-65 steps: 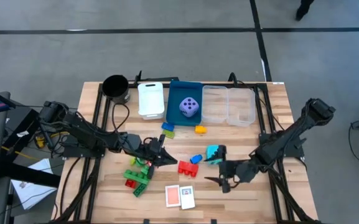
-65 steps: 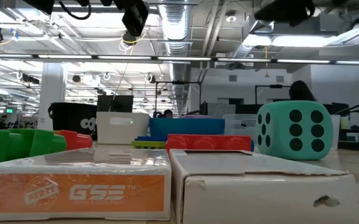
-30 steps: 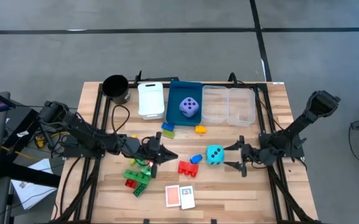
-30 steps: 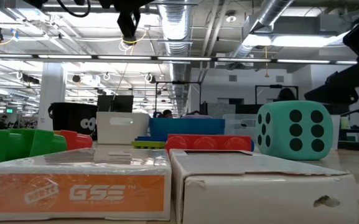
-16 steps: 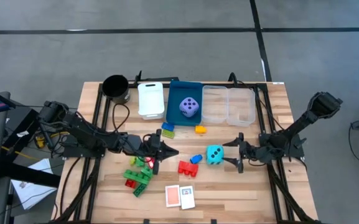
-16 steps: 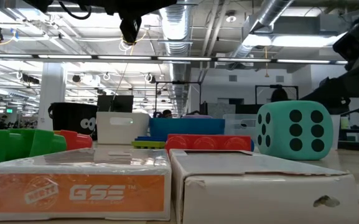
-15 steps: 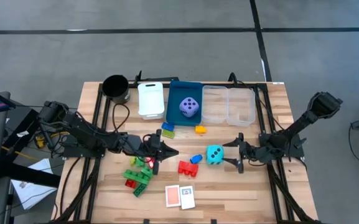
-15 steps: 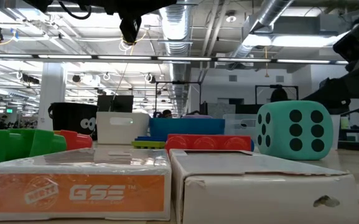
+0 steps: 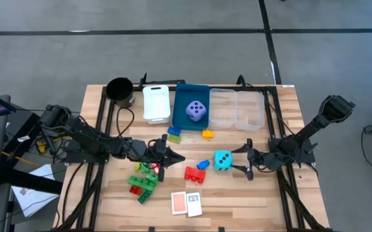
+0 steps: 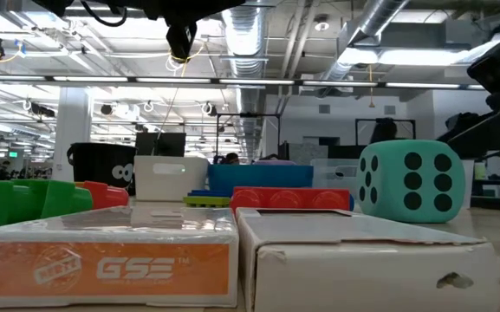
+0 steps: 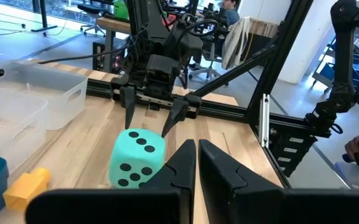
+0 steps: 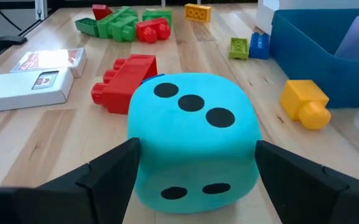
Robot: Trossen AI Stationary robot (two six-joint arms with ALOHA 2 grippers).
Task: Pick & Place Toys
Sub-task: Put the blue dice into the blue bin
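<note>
Table first: unchanged in layout against the oldest high view, with the blue bin already carrying the purple die and the clear bins bare.

Right arm next: swung from a spot nearer the front edge, over toward the cards, out to the right side of the cyan die. Right pincer now levelled at that die, fingers spread wide, one on each flank, just short of contact as far as the right wrist view shows. Over the last half second, almost no further shift. Judged meaning: approach finished, squeeze not yet made, die next in line for a bin.

Cyan die itself: resting on the table between the red brick and the right pincer, same place as before.

Left arm: nudged slightly, hanging over the green bricks. Left pincer pressed together, nothing seen between the fingers.

Smaller pieces last: blue brick, yellow brick and the two cards all lying where the earlier views had them.
</note>
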